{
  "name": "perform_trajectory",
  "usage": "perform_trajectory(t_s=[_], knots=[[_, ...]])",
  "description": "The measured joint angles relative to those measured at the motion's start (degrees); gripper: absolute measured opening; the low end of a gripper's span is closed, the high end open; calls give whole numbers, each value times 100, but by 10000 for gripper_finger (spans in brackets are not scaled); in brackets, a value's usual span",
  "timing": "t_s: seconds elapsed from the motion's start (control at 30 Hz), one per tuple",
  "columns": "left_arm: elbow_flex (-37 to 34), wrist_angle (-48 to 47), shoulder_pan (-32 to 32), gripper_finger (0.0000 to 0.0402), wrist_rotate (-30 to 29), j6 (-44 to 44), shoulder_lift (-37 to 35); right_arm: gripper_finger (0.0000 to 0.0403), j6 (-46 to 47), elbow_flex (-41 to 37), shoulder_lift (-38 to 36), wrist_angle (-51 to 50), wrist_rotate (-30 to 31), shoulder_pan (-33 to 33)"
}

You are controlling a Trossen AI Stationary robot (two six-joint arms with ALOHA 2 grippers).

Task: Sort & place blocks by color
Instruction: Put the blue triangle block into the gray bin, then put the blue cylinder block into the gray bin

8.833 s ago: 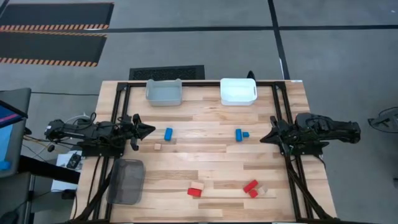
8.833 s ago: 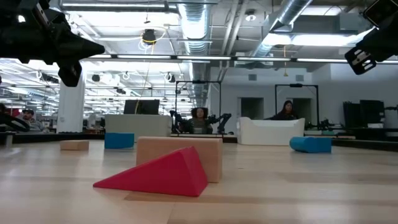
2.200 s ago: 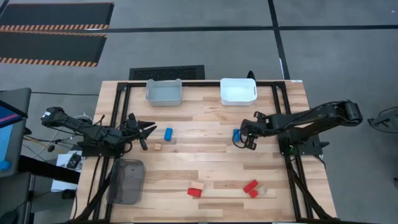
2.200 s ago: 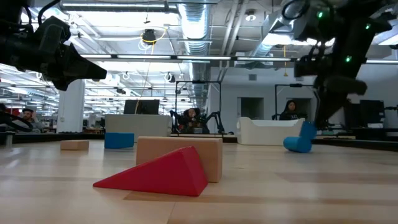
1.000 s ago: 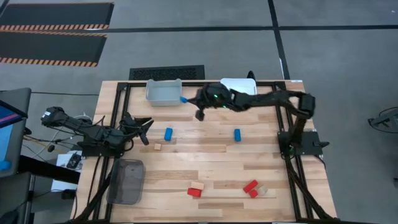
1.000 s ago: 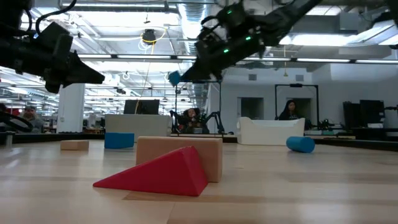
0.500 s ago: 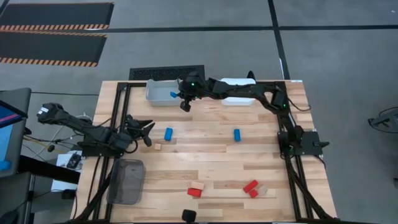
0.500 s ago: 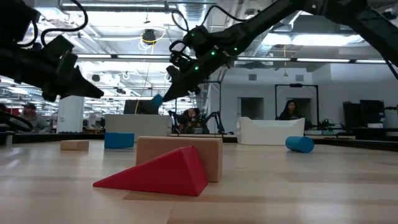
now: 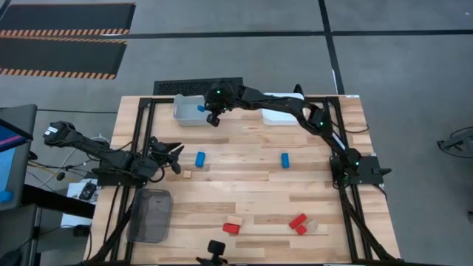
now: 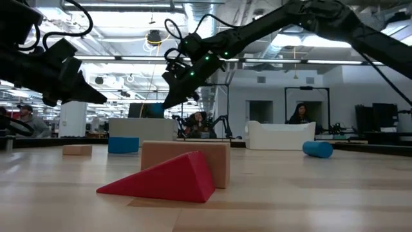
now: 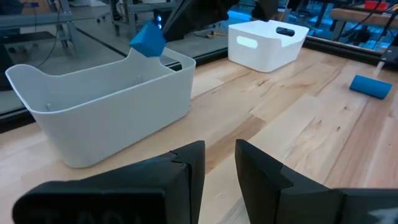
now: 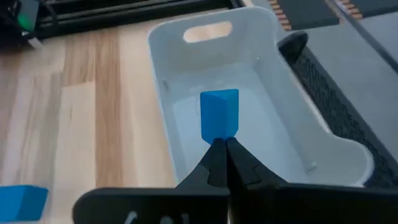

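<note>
My right gripper (image 9: 208,111) reaches across the far side of the table. It is shut on a small blue block (image 12: 219,115) and hangs over the grey bin (image 9: 182,118). The left wrist view shows the same block (image 11: 148,40) above the bin's rim (image 11: 93,102). My left gripper (image 9: 176,154) waits at the table's left side, open, with nothing between its fingers (image 11: 186,165). On the table lie a blue block (image 9: 200,158), a blue cylinder (image 9: 284,159), a small tan block (image 9: 188,174) and red and tan blocks (image 9: 232,227) (image 9: 298,222). My right gripper pinches the blue block by its near end (image 12: 219,138) between its two fingertips. The rest of the block sticks out past them. The fingers slant down from the table's right. The block is lifted clear, above the grey bin's inside (image 12: 249,93).
The white bin (image 9: 292,115) stands to the right of the grey one, partly under my right arm. A dark mesh bin (image 9: 150,214) sits at the near left. In the low view a red wedge (image 10: 164,180) leans against a tan block (image 10: 187,154).
My right gripper has carried the blue block toward the table's left edge and a little toward the far edge. It has gone from the table's right side to over the grey bin's inside. It has shut on the block, which is now clear of the table.
</note>
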Motion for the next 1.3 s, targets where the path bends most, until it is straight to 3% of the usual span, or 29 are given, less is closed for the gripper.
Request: perform_trajectory(t_s=[0.6,1.0,1.3], knots=[[0,-2,0,79,-6,-17,0,9,711,221,104,-545,59,-74],[0,-4,0,79,-12,-20,0,73,796,221,102,-549,56,-65],[0,-57,0,79,-131,-15,-2,87,529,221,88,-666,66,38]])
